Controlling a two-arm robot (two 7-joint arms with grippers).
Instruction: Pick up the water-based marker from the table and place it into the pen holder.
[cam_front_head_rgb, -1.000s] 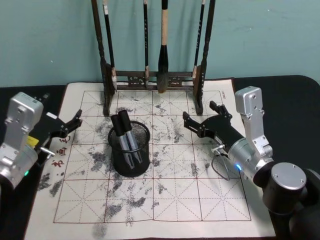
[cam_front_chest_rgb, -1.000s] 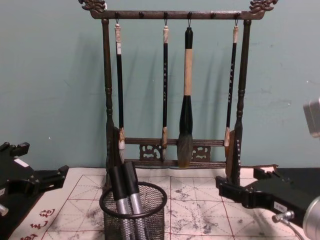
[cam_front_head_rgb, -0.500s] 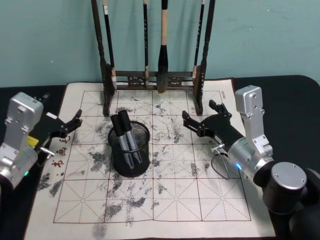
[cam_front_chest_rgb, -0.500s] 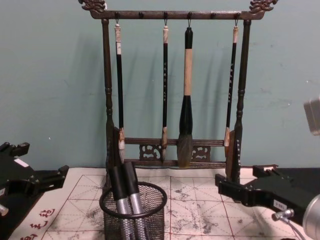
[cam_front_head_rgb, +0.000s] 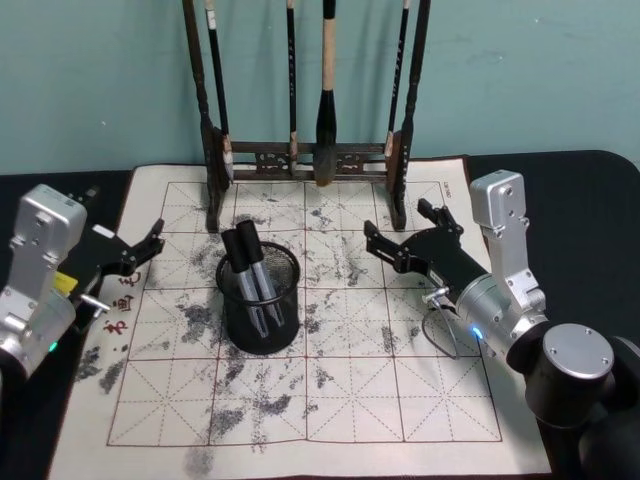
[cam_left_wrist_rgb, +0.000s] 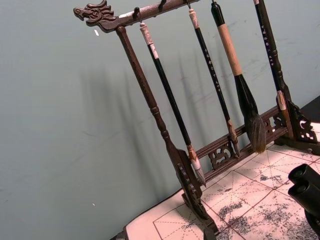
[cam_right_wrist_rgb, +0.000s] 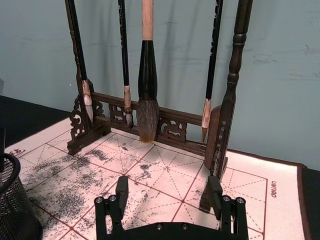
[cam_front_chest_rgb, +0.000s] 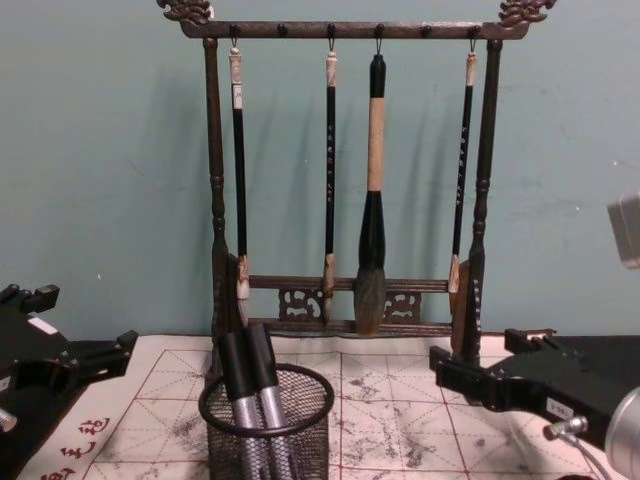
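The black wire-mesh pen holder (cam_front_head_rgb: 260, 305) stands left of centre on the ink-stained cloth of the table (cam_front_head_rgb: 350, 400). Two water-based markers (cam_front_head_rgb: 252, 268) with black caps and silver barrels lean inside it, caps up. The chest view shows the pen holder (cam_front_chest_rgb: 266, 425) and markers (cam_front_chest_rgb: 250, 372) low in the middle. My left gripper (cam_front_head_rgb: 148, 250) hovers open and empty at the cloth's left edge. My right gripper (cam_front_head_rgb: 398, 224) hovers open and empty to the holder's right. In the right wrist view its fingers (cam_right_wrist_rgb: 121, 189) are spread wide above the cloth, with the holder's rim (cam_right_wrist_rgb: 11, 172) off to the side.
A tall dark wooden brush rack (cam_front_head_rgb: 310, 155) with several hanging brushes stands at the back of the cloth, close behind the holder and both grippers; it also shows as the brush rack (cam_front_chest_rgb: 350, 170). The black table edge (cam_front_head_rgb: 590, 200) borders the cloth.
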